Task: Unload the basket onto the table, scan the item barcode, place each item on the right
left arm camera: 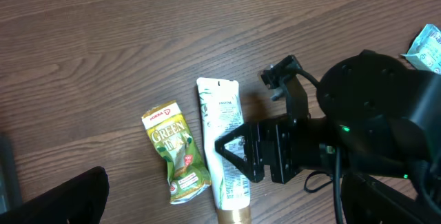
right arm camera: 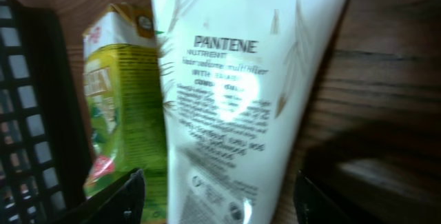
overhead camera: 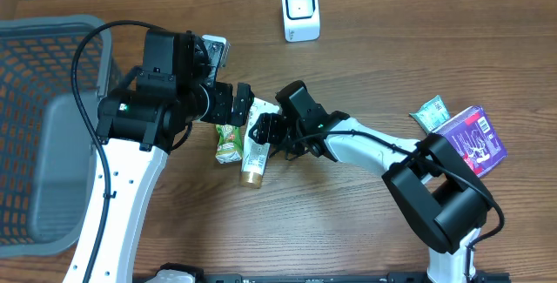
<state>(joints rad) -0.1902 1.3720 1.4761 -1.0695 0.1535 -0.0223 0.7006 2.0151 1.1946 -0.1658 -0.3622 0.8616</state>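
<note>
Both fingertips [right arm camera: 117, 200] of right claw [right arm camera: 217, 203] flank tube [right arm camera: 234, 79], cap [left arm camera: 233, 217] cropped.

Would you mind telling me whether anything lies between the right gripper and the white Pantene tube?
Nothing visible does. The right gripper straddles the Pantene tube, with one finger on either side. The green pouch lies right beside the tube, close to one finger.

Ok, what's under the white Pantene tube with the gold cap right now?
Only the brown wooden table: the white Pantene tube lies flat on it, beside the green drink pouch. Its underside is hidden, so anything printed there cannot be seen.
</note>
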